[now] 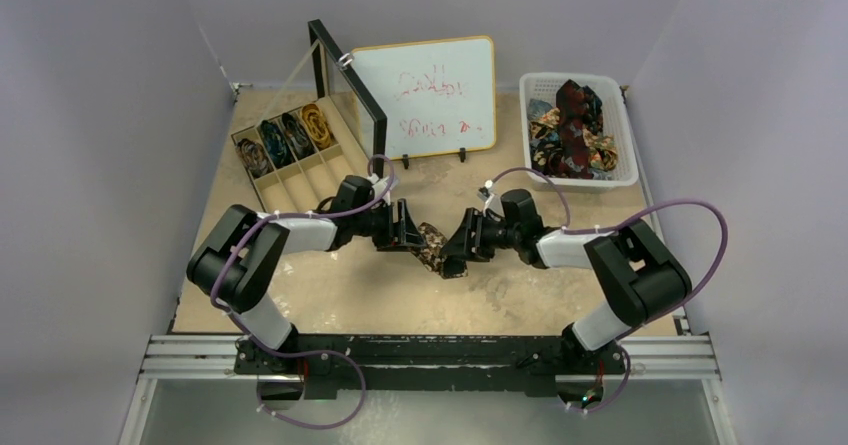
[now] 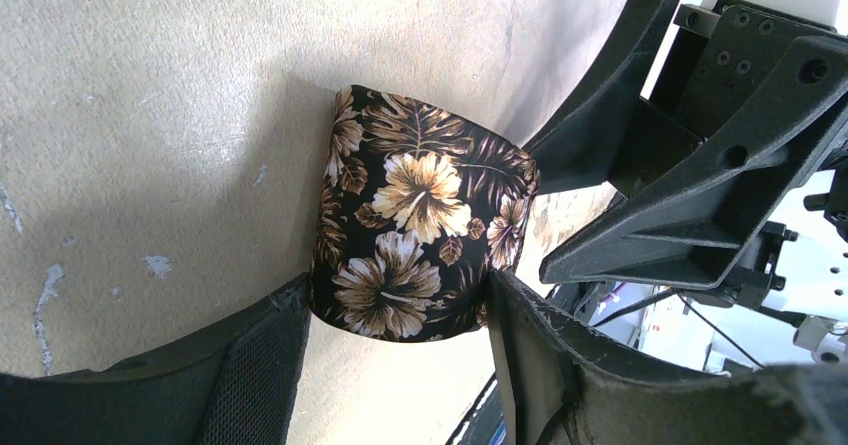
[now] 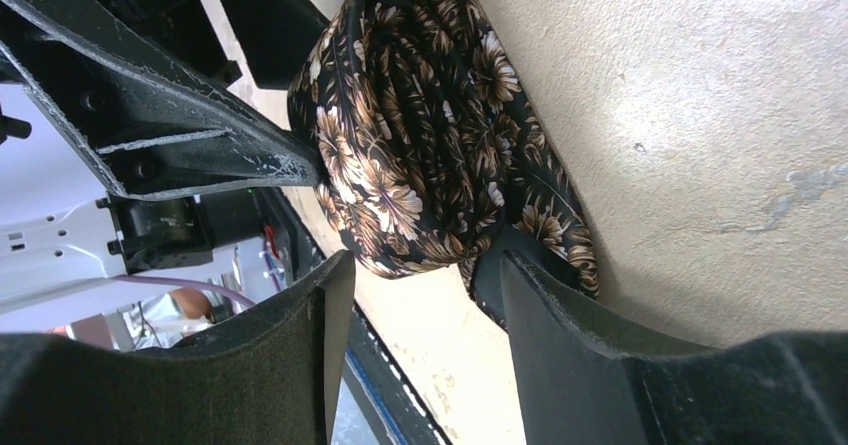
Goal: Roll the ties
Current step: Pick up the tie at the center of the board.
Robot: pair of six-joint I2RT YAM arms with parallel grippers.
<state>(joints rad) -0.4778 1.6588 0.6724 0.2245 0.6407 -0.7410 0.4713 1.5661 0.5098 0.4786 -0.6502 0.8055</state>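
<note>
A tie (image 1: pixel 432 246) in black with brown-gold flowers lies coiled into a short roll at the table's centre, between both grippers. In the left wrist view the roll (image 2: pixel 420 215) sits between my left gripper's (image 2: pixel 400 295) fingers, which press on both of its sides. From above, that left gripper (image 1: pixel 408 229) comes in from the left. My right gripper (image 1: pixel 458 250) faces it from the right. In the right wrist view the right gripper (image 3: pixel 425 265) stands open, the roll (image 3: pixel 420 135) just beyond its tips, one finger (image 3: pixel 560 325) lying over the tie's loose tail.
A compartment box (image 1: pixel 335 170) at the back left holds several rolled ties (image 1: pixel 285 137); its dark lid (image 1: pixel 345 85) stands open. A whiteboard (image 1: pixel 430 95) stands behind the centre. A white basket (image 1: pixel 625 150) at the back right holds loose ties (image 1: pixel 570 125).
</note>
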